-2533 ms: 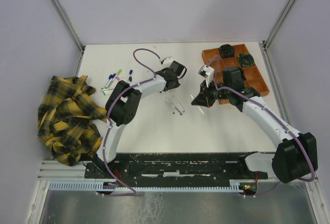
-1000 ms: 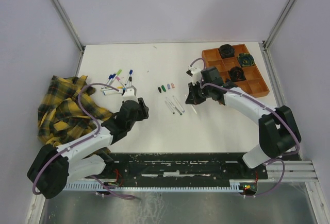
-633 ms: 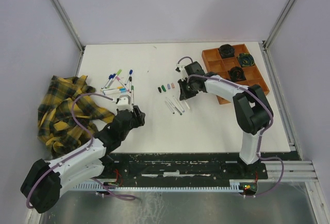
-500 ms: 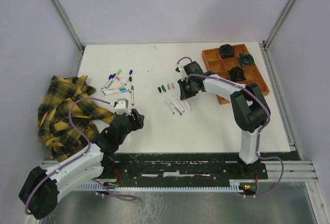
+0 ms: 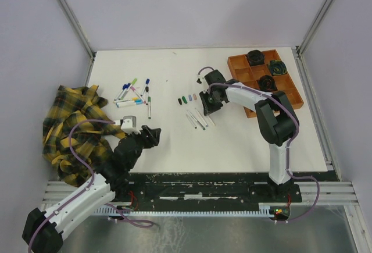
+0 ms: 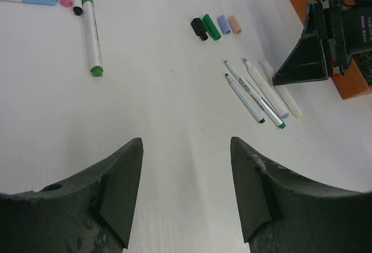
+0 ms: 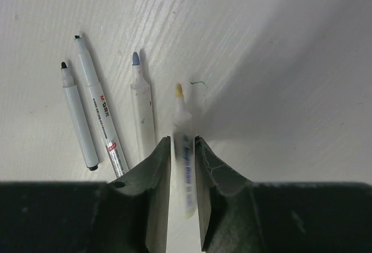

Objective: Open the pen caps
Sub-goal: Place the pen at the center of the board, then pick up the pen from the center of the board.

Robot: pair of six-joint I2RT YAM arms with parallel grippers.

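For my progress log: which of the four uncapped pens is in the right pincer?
The yellow-tipped pen, the rightmost, let go between the right pincer's opening fingers; the blue-tipped pen and two dark-tipped pens lie free.

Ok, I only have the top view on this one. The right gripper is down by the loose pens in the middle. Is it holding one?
Observer: No. In the right wrist view the right gripper is slightly open around a pen on the table.
Operator: Capped or not?
Observer: Uncapped. Its yellow tip is bare, and three other pens beside it are uncapped too.
Operator: And the left gripper, near the cloth?
Observer: In the left wrist view the left gripper is open and empty.
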